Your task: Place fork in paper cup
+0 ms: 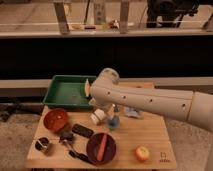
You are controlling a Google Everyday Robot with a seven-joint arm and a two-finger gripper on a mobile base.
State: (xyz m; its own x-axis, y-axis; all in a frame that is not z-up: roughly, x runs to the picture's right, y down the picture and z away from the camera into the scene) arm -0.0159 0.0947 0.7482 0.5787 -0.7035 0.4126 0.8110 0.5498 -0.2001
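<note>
The claw (101, 111) hangs well above the middle of the bench (150, 142), near the paper cup (98, 116), which lies tipped on its side. Whether the claw is apart or together cannot be told. The fork cannot be made out, so its pointing stays unknown.

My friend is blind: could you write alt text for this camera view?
A white robot arm reaches over a wooden table, its end effector near a white paper cup lying beside a blue-grey cup, near a green tray.
</note>
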